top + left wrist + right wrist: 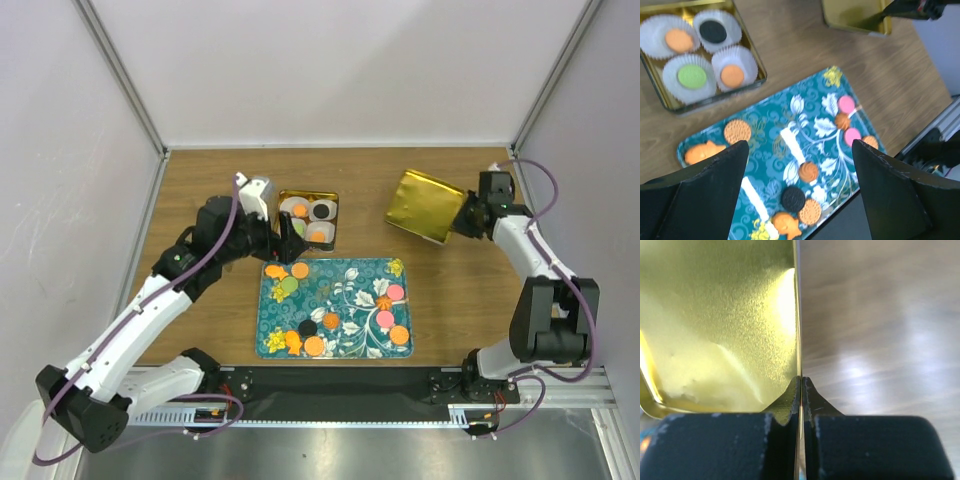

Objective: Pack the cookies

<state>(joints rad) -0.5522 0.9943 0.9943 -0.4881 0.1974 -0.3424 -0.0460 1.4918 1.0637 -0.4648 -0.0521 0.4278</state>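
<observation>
Several cookies lie on a teal floral tray (340, 290): orange (299, 270), green (288, 284), pink (396, 292) and black (307, 327). A gold tin (308, 193) behind the tray holds white paper cups with cookies in them: orange (679, 40), black (713, 31), green (692, 76), orange (732, 75). My left gripper (290, 242) is open and empty, above the tray's far left corner next to the tin; it also shows in the left wrist view (800, 170). My right gripper (801, 382) is shut on the edge of the gold lid (425, 206) and holds it tilted at the right.
The tray (770, 125) lies near the table's front edge. The lid (855, 20) hangs to the right of the tin (720, 97). White walls stand at the left, back and right of the wooden table (200, 180).
</observation>
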